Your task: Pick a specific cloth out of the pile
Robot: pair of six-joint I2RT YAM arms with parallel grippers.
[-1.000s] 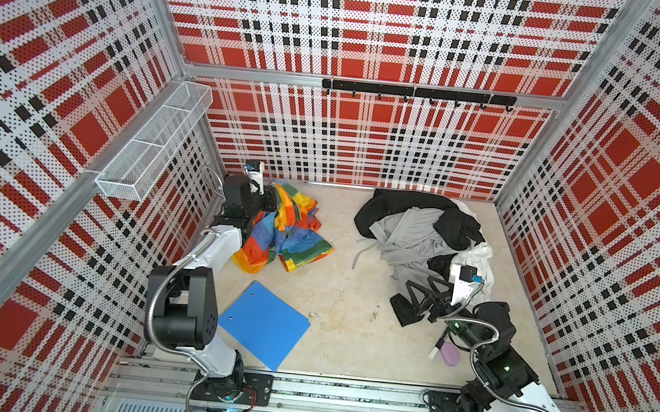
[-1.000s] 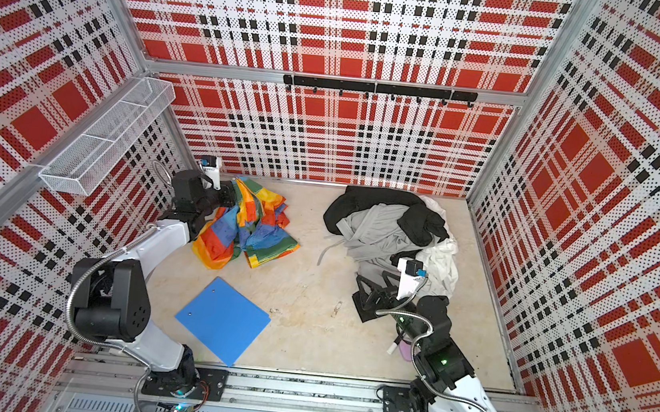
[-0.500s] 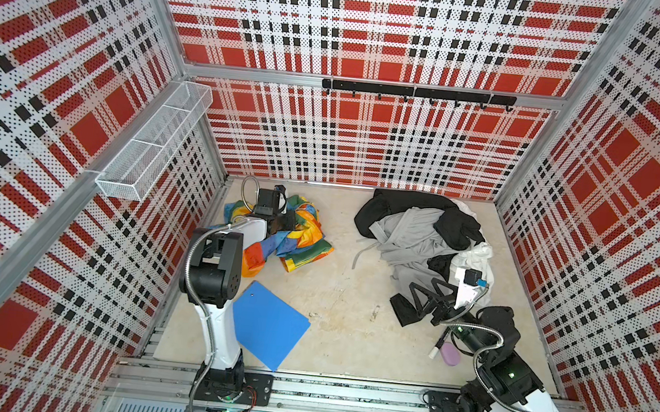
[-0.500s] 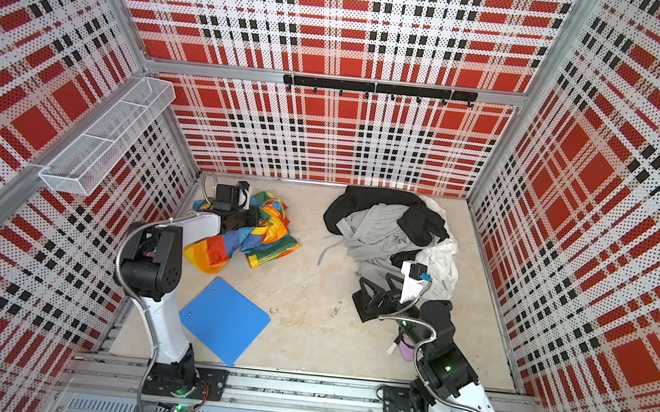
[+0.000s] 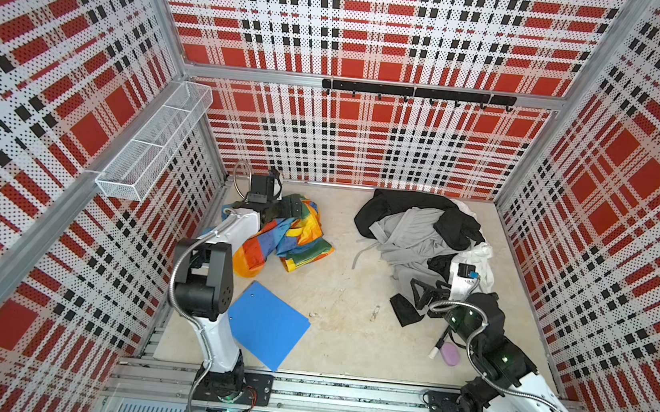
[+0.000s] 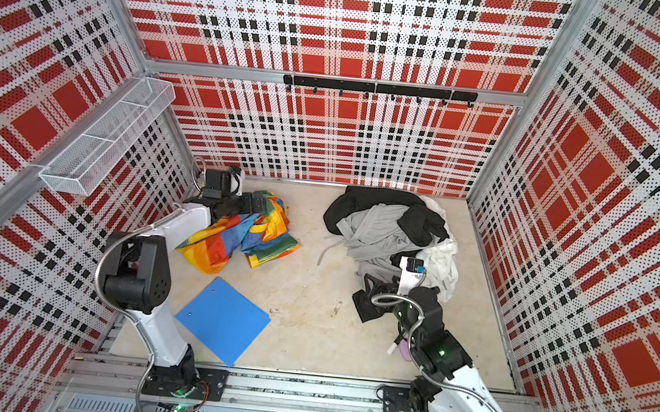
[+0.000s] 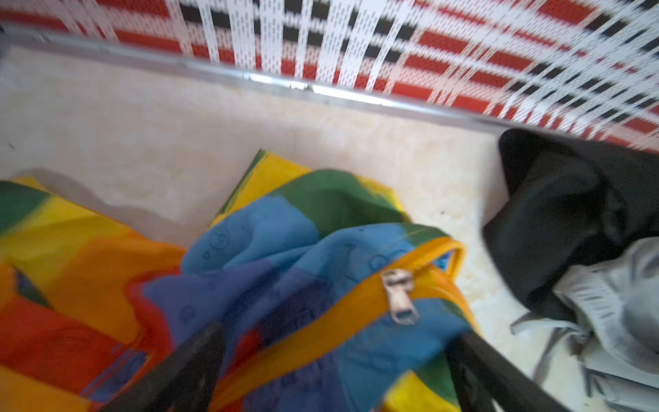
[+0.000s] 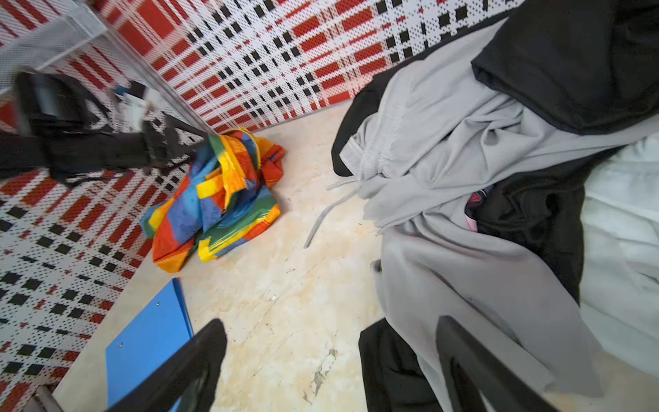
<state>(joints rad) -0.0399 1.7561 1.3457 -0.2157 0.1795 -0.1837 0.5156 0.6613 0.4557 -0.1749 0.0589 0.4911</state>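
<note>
- One rumpled pile [image 5: 421, 233] of black, light grey and white clothes lay at the right rear of the pale floor [image 5: 343, 300]; its lower layers were buried, so its garments could not be counted; the right gripper [image 5: 421, 294] sat at its near edge, fingers spread, holding nothing.
- One thin, shiny cloth [image 5: 299, 239] in rainbow patches lay crumpled at the left rear, well apart from the pile; the white left arm [image 5: 234, 226] hid its left edge.
- One flat blue folder [image 5: 267, 326] lay near the front.
- The left gripper [image 7: 337, 331] hung over the cloth, fingers spread, a blue fold and metal zip [image 7: 399, 299] between them; blur hid any contact.
- One marker pen [image 5: 440, 344] lay beside one lilac oval lump [image 5: 450, 354], partly under the right arm [image 5: 487, 328].
</note>
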